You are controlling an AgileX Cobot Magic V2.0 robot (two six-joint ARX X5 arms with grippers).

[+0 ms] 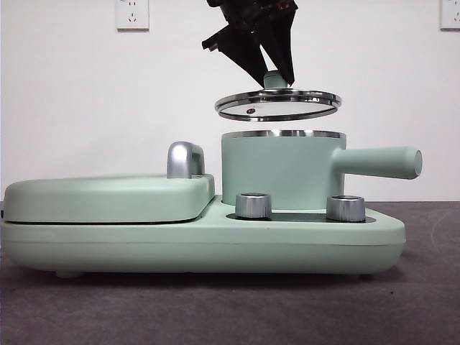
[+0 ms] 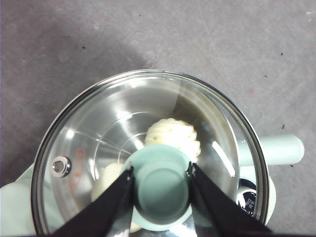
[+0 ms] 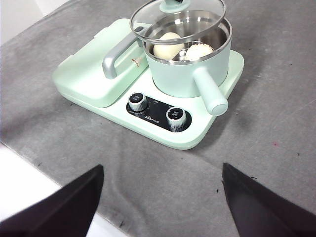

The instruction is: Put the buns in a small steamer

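Note:
The small steamer [image 1: 277, 169] is a mint-green pot with a straight side handle [image 1: 377, 162], standing on the right of the appliance base. My left gripper [image 1: 275, 77] is shut on the green knob [image 2: 163, 183] of the glass lid [image 1: 278, 103] and holds the lid a little above the pot's steel rim. Both buns lie inside the pot: the smooth cream one [image 3: 167, 45] and the ridged one with green specks [image 3: 198, 51], also seen through the lid [image 2: 173, 137]. My right gripper [image 3: 160, 197] is open and empty, well back from the appliance.
The flat mint-green griddle [image 1: 108, 198] with a chrome handle [image 1: 184, 159] lies shut on the left of the base. Two steel knobs [image 1: 253, 205] sit at the front of the base. The table's near edge [image 3: 29, 173] shows in the right wrist view.

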